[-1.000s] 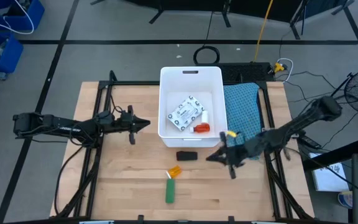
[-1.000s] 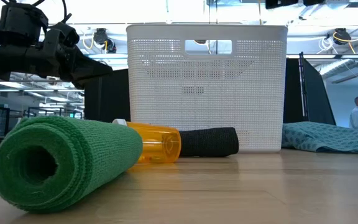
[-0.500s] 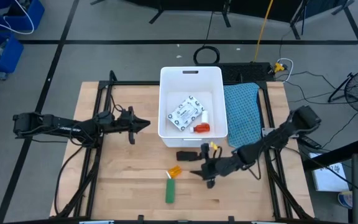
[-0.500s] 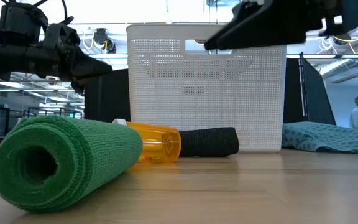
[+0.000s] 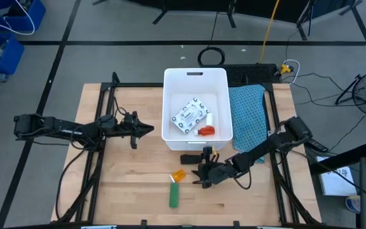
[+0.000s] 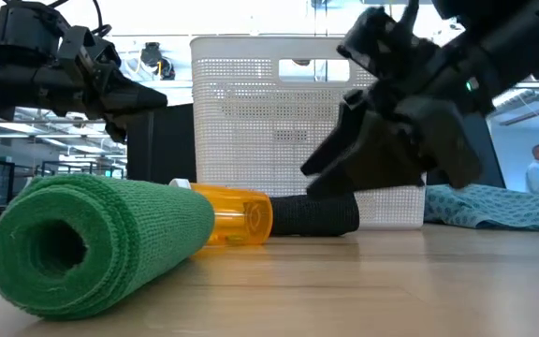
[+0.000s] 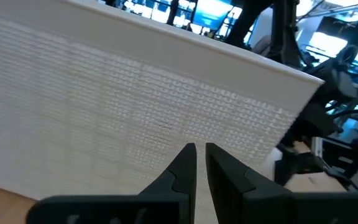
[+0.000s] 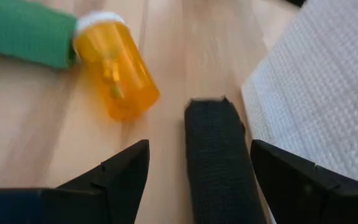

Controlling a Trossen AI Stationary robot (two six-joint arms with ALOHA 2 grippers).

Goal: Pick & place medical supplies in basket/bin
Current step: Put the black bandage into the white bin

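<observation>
The white basket (image 5: 194, 81) stands at the table's far middle and holds a flat white packet (image 5: 189, 116) and a red bottle (image 5: 206, 131). A black roll (image 5: 190, 159) lies on its side just in front of the basket. An orange pill bottle (image 5: 179, 175) and a green roll (image 5: 173, 194) lie nearer the front edge. My right gripper (image 5: 202, 173) hangs low by the black roll (image 8: 219, 162), open, one finger on either side of it, apart from it. My left gripper (image 5: 146, 129) hovers shut, left of the basket wall (image 7: 135, 99).
A blue-green cloth (image 5: 246, 117) lies right of the basket. The orange bottle (image 8: 114, 68) and the green roll (image 8: 23, 31) lie close in front of the black roll. The basket wall (image 8: 328, 93) stands right beside my right gripper. Bare wood spreads at the front left.
My right gripper has come down from beside the cloth toward the table's left and near edge, tipping its fingers lower, and has opened over the black roll. The items on the table have stayed where they were.
</observation>
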